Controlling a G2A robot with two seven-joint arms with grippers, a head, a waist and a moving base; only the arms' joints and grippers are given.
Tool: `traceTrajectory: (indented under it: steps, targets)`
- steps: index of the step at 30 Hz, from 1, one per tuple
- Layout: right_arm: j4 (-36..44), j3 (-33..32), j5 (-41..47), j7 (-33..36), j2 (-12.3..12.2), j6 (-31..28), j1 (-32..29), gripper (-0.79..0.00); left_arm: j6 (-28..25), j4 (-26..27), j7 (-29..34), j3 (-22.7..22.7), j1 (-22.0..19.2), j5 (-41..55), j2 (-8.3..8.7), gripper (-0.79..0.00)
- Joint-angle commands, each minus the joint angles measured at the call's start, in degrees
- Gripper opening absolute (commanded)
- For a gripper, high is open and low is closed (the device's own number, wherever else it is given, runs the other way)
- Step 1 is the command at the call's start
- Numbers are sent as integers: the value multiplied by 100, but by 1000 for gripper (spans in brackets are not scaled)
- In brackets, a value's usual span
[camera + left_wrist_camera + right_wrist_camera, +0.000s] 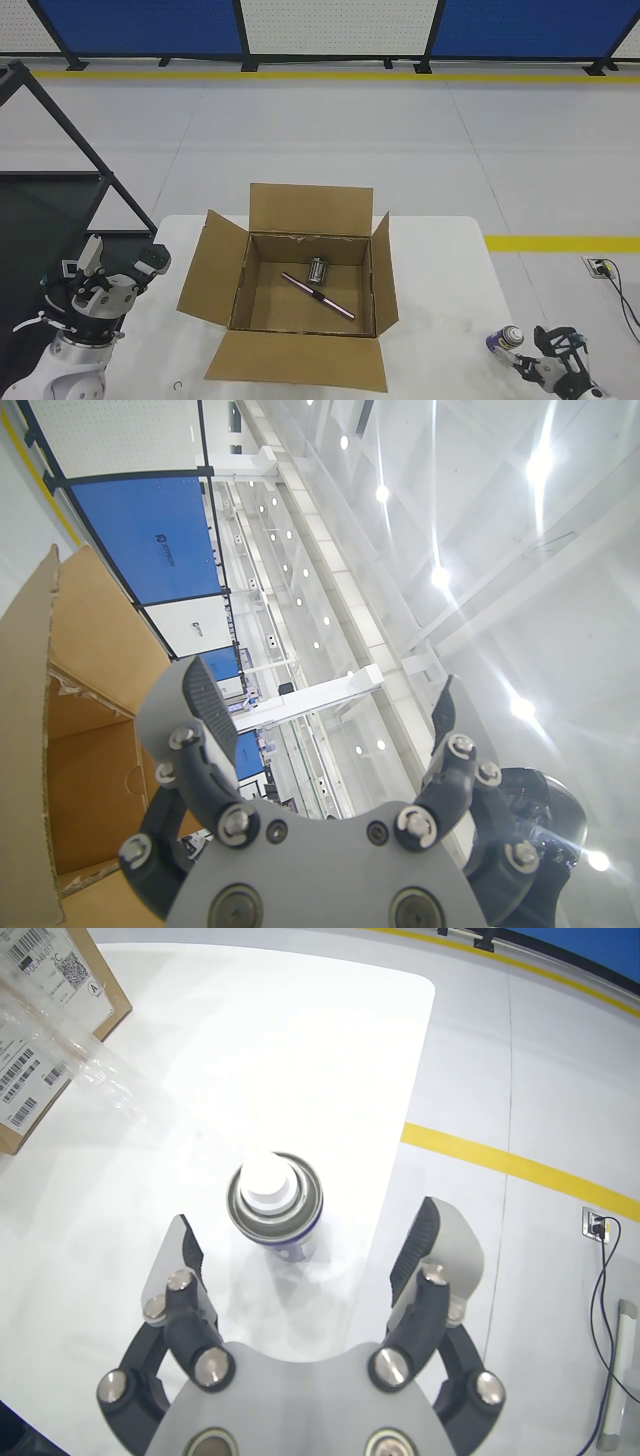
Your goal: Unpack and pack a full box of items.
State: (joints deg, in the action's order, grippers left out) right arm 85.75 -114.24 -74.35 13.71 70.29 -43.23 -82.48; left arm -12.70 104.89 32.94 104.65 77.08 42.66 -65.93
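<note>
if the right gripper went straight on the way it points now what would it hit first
Likely the upright spray can on the white table, just ahead of the open right gripper; depth is hard to judge.

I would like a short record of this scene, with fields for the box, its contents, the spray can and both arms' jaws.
box: open, four flaps spread out, on the middle of the table
inside box: pen lying diagonally; small silvery container towards the far wall
spray can: upright on the table, outside the box, near the right edge
right gripper: by the spray can, jaws open, not touching it
left gripper: left of the box, jaws open, empty, pointing upward
</note>
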Motion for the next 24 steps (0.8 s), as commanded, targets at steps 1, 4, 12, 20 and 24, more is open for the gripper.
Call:
traceTrajectory:
  steps: [1, 4, 12, 20, 24]
  targets:
    - [-32, 84, -29, 62, -16, 44, 70, -86, 0, 0, 0, 0, 0, 0, 0, 0]
    - [-74, 195, -62, 140, -42, 79, 173, -120, 0, 0, 0, 0, 0, 0, 0, 0]
    - [-25, 264, -36, 131, -111, 184, 226, -723, 0, 0, 0, 0, 0, 0, 0, 0]
    - [1360, 139, -53, -296, -142, 408, -364, -785, 0, 0, 0, 0, 0, 0, 0, 0]
    - [2997, 118, -106, -640, -135, 486, -785, -785, 0, 0, 0, 0, 0, 0, 0, 0]
